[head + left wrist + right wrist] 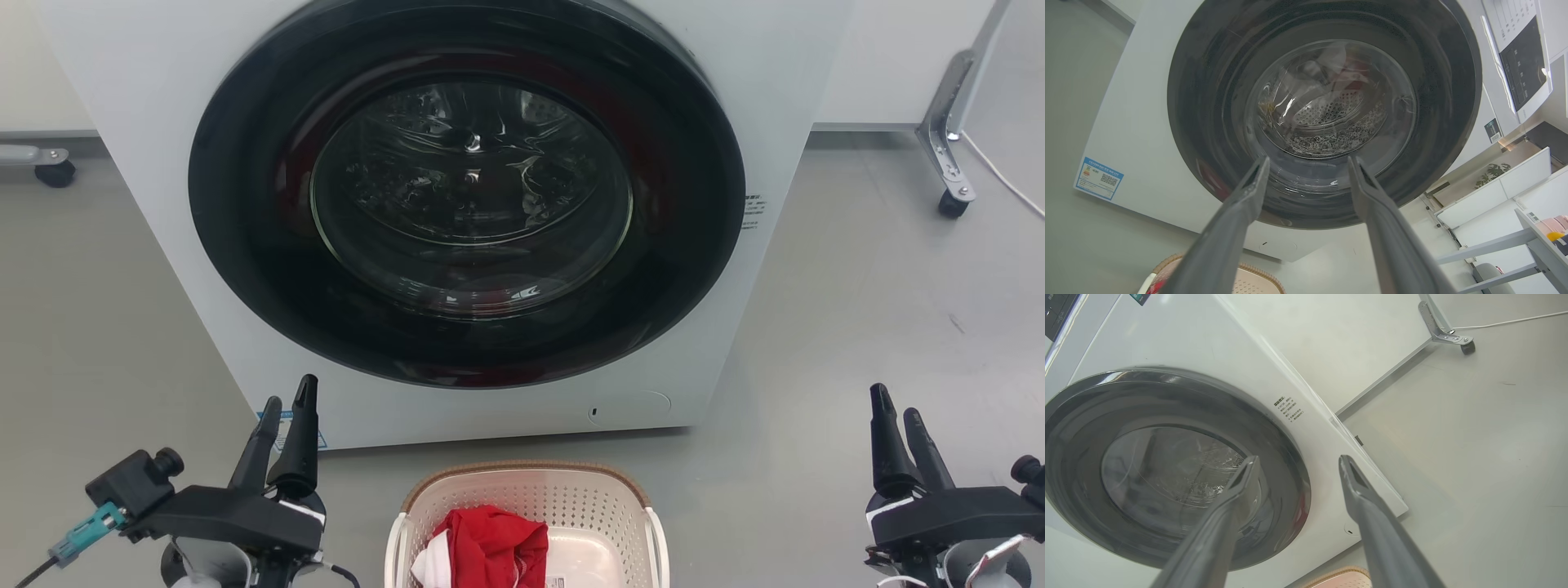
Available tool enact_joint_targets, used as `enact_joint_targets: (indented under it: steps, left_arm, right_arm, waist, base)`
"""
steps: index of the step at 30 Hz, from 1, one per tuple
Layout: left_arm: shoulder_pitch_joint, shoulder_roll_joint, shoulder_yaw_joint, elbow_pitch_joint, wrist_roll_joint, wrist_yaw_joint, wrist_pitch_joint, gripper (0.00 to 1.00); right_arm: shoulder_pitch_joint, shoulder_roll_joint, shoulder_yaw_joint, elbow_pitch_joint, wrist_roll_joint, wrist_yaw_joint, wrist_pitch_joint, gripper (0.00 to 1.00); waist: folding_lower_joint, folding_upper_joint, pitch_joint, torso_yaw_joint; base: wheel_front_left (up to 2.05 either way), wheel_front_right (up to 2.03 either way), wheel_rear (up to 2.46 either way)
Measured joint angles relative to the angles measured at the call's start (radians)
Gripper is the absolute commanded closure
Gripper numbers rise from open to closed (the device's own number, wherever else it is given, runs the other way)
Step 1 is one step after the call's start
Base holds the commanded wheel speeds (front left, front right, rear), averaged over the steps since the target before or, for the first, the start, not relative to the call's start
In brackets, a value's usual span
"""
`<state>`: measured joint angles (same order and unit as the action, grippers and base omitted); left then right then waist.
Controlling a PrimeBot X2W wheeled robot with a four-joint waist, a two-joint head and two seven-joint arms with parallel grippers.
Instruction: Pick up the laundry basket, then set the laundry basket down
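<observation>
On grey floor [857,310] before washer [775,98] sits laundry basket [571,498]; left gripper [288,392], right gripper [895,402] spread empty.

The left hand [290,390] sits at seven o'clock of the head view, the right hand [894,400] at five o'clock, both pointing toward twelve with fingers parted.

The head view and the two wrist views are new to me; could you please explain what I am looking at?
This is a wheeled two-armed robot. The head view looks down at a white washing machine with its round door shut, on a grey floor. Before it sits the laundry basket, holding a red cloth. The left gripper and right gripper each have two dark fingers, spread apart, holding nothing. Each wrist view looks along one arm's fingers toward the machine.
</observation>
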<state>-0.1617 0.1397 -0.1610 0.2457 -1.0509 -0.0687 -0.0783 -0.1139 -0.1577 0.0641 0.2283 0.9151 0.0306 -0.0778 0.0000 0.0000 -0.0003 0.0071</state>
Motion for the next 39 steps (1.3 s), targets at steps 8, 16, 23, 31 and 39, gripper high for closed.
enact_joint_targets:
  steps: [8,16,23,31,39]
  left_arm:
    - [-0.011,0.022,-0.046,-0.026,0.133,0.026,-0.031,0.00]
    - [-0.020,0.037,-0.083,-0.042,0.237,0.038,-0.058,0.00]
    - [-0.022,0.046,-0.113,-0.043,0.323,0.052,-0.086,0.00]
    - [-0.024,0.049,-0.138,-0.043,0.402,0.081,-0.115,0.00]
    - [-0.024,0.050,-0.148,-0.043,0.483,0.105,-0.145,0.00]
  right_arm:
    - [0.000,-0.025,0.039,-0.022,-0.139,-0.023,-0.031,0.00]
    - [0.000,-0.044,0.075,-0.033,-0.266,-0.040,-0.059,0.00]
    - [0.000,-0.052,0.103,-0.038,-0.368,-0.058,-0.086,0.00]
    - [0.000,-0.056,0.129,-0.045,-0.477,-0.075,-0.115,0.00]
    - [0.001,-0.058,0.145,-0.048,-0.563,-0.094,-0.145,0.00]
  waist:
    - [0.0000,0.0000,-0.002,0.004]
    - [0.0000,0.0000,0.000,0.009]
    - [0.0000,0.0000,0.000,0.011]
    - [0.0000,0.0000,0.002,0.011]
    - [0.0000,0.0000,0.002,0.010]
  base:
    - [0.00,0.00,0.00]
    - [0.00,0.00,0.00]
    - [0.00,0.00,0.00]
    - [0.00,0.00,0.00]
    - [0.00,0.00,0.00]
